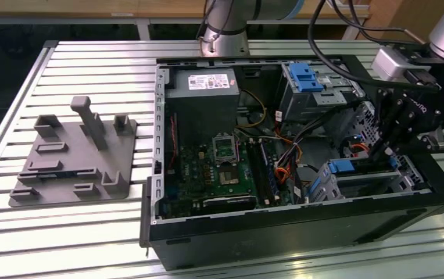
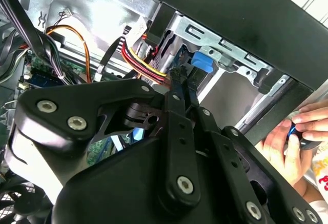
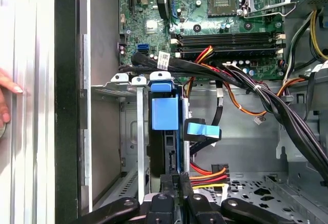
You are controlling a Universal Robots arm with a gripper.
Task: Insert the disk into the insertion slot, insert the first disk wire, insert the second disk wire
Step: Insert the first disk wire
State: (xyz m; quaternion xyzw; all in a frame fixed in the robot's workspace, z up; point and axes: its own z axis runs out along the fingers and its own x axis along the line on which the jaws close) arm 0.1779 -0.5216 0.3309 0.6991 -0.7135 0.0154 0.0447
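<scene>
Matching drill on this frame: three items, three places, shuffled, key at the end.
1 disk
2 grey plate
3 circuit board

a green, flat on the floor of the case
b on the table, at the exterior view's left of the case
c in the metal cage, blue rail showing

Pairs: 1-c, 2-b, 3-a

A slatted aluminium table carries an open black computer case lying on its side. Just beside it, toward the table's edge at the exterior view's left, lies a grey fixture plate with upright pegs.
</scene>
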